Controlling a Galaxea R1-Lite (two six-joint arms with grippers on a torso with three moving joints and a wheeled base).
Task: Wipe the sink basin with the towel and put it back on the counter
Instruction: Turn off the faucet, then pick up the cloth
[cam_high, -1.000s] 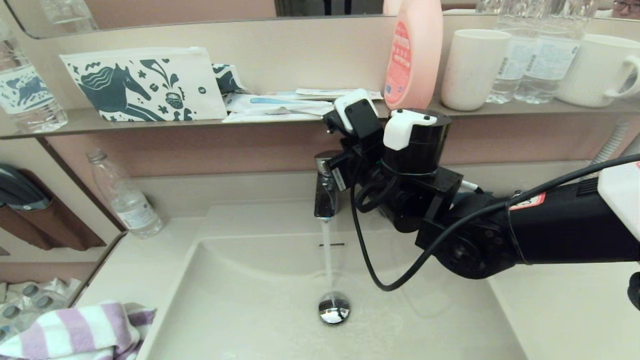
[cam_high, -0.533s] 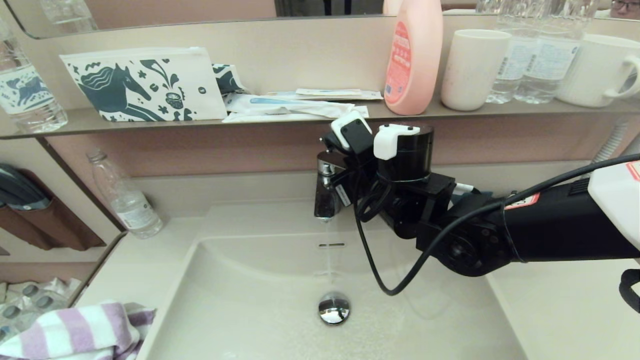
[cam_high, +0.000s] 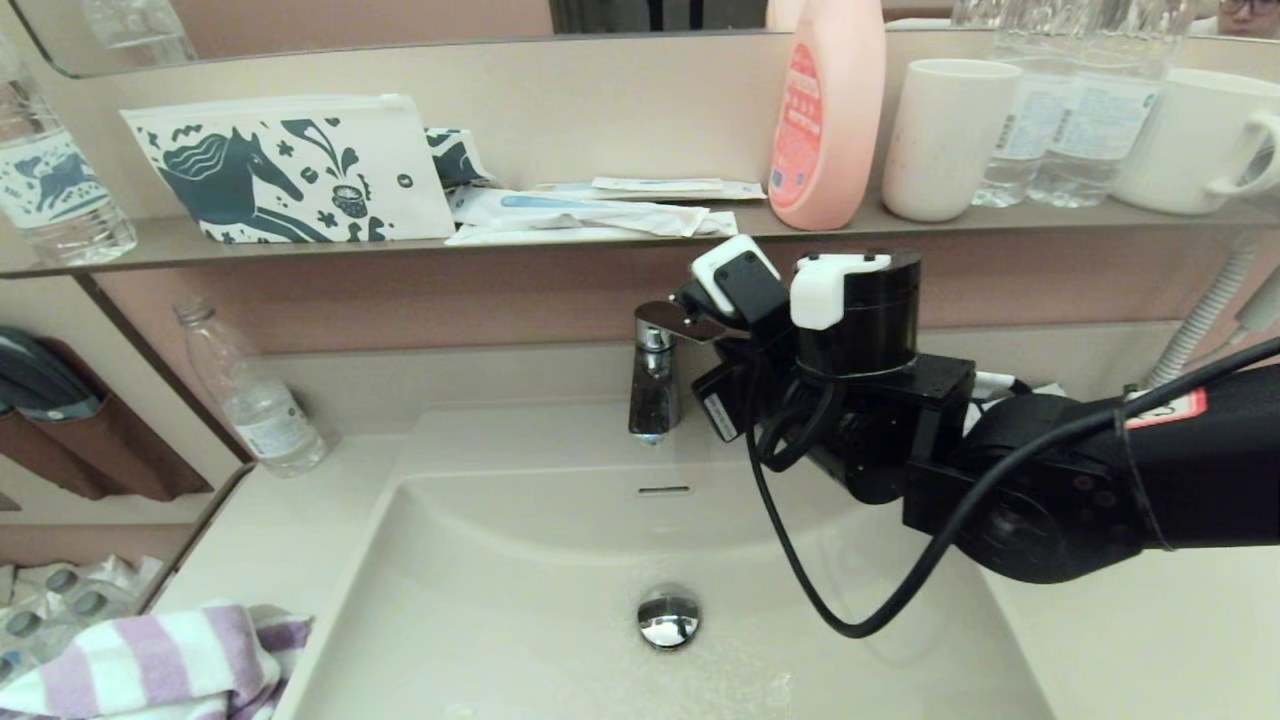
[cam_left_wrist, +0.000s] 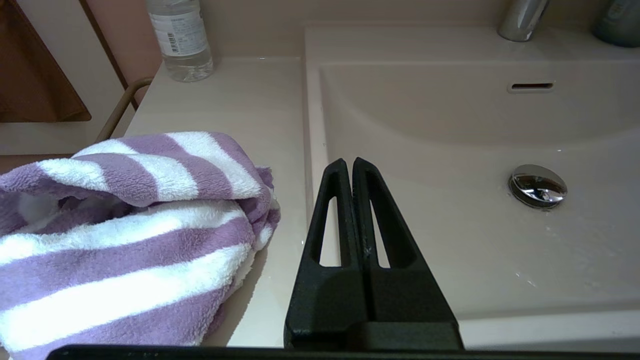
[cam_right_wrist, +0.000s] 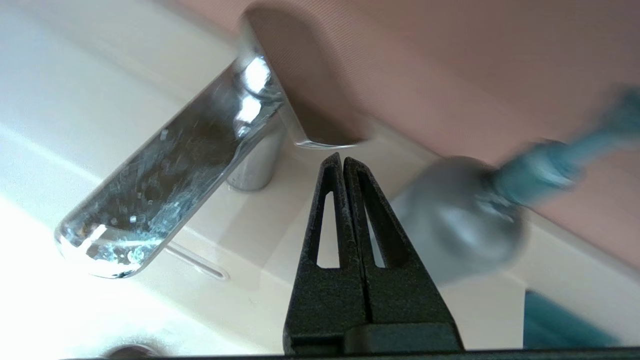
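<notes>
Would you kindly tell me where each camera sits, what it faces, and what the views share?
Head view: from the robot's head, forward and down over the sink basin; the right arm reaches to the faucet.
Left wrist view: behind the left claw, shut, between the towel and the basin.
Right wrist view: behind the right claw, shut, just beside the faucet's lever.
Shared: the drain plug shows in head and left wrist views; all show the faucet.

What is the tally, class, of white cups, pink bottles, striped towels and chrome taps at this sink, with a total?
White cups: 2, the plain cup and the handled mug
Pink bottle: 1
Striped towel: 1
Chrome tap: 1
Total: 5
</notes>
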